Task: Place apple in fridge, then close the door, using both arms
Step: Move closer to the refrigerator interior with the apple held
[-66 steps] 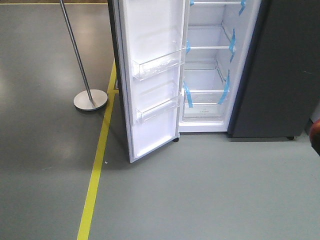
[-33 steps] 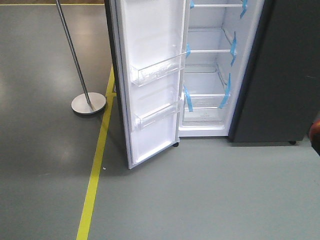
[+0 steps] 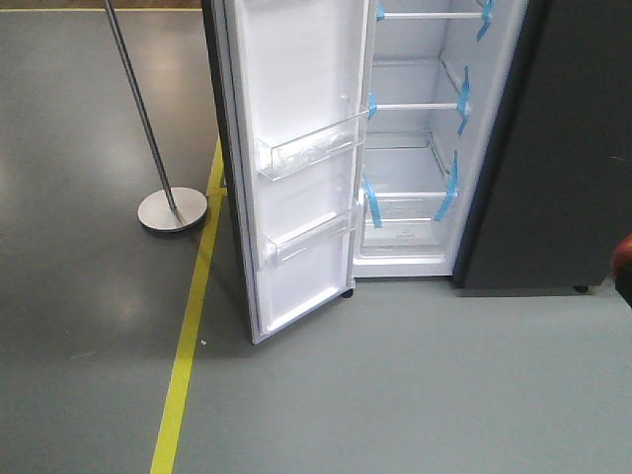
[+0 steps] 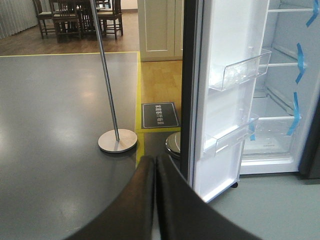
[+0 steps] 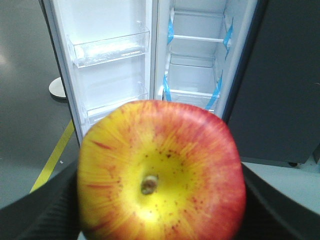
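Observation:
The apple (image 5: 160,175), red with a yellow centre and a short stem, fills the lower half of the right wrist view. My right gripper (image 5: 161,205) is shut on it, with a black finger (image 5: 45,215) on each side. A red sliver of the apple (image 3: 623,259) shows at the right edge of the front view. The fridge (image 3: 415,148) stands ahead with its white interior, clear shelves and blue tape exposed. Its door (image 3: 296,158) is swung wide open to the left, bins facing out. My left gripper (image 4: 154,167) is shut on nothing, well short of the door.
A metal pole on a round base (image 3: 173,209) stands left of the door, beside a yellow floor line (image 3: 193,326). A dark floor sign (image 4: 159,115) and a second round base (image 4: 173,144) lie behind the door. Chairs (image 4: 80,15) stand far back.
The fridge and pole have slid slightly down in the front view, so I have come a little closer. The apple stays held at the right edge.

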Controlling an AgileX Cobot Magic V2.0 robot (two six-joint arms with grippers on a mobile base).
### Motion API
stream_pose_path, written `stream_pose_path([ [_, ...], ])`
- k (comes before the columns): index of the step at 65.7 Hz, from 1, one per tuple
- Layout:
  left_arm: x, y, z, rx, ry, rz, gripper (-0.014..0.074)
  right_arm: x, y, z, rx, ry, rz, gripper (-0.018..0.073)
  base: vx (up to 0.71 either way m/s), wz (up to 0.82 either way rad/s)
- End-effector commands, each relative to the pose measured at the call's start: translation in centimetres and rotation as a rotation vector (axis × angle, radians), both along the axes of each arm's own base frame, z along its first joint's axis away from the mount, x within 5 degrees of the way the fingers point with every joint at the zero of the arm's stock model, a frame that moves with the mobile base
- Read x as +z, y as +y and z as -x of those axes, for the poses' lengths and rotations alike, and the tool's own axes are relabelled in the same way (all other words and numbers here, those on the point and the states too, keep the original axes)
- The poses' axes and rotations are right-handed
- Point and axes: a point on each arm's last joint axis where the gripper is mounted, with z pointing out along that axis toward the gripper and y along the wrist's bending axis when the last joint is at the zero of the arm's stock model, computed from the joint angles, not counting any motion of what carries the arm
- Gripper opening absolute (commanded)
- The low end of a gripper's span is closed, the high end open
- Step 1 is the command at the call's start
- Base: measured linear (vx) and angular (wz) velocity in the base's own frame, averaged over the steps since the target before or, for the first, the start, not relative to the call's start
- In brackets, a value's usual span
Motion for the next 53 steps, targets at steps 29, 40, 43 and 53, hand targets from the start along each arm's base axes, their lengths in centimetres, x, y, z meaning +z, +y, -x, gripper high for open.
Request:
stream_pose_path([
  [29, 0.11, -0.08, -0.04, -0.010, -0.069, 0.011, -0.0006, 1.66, -0.22, -0.18, -0.025, -0.113, 0.003, 0.0188, 0.07, 0.00],
  [40, 0.11, -0.08, -0.04, -0.010, -0.069, 0.011, -0.0006, 1.67, -0.22, -0.18, -0.026, -0.114, 0.003, 0.0188, 0.08, 0.00],
  [43, 0.11, -0.08, -0.04, -0.010, -0.069, 0.011, -0.0006, 1.67, -0.22, -0.18, -0.026, -0.114, 0.003, 0.0188, 0.08, 0.00],
  [53, 0.11, -0.08, -0.04, -0.010, -0.069, 0.011, -0.0006, 1.67, -0.22, -0.18, -0.026, -0.114, 0.003, 0.0188, 0.08, 0.00],
])
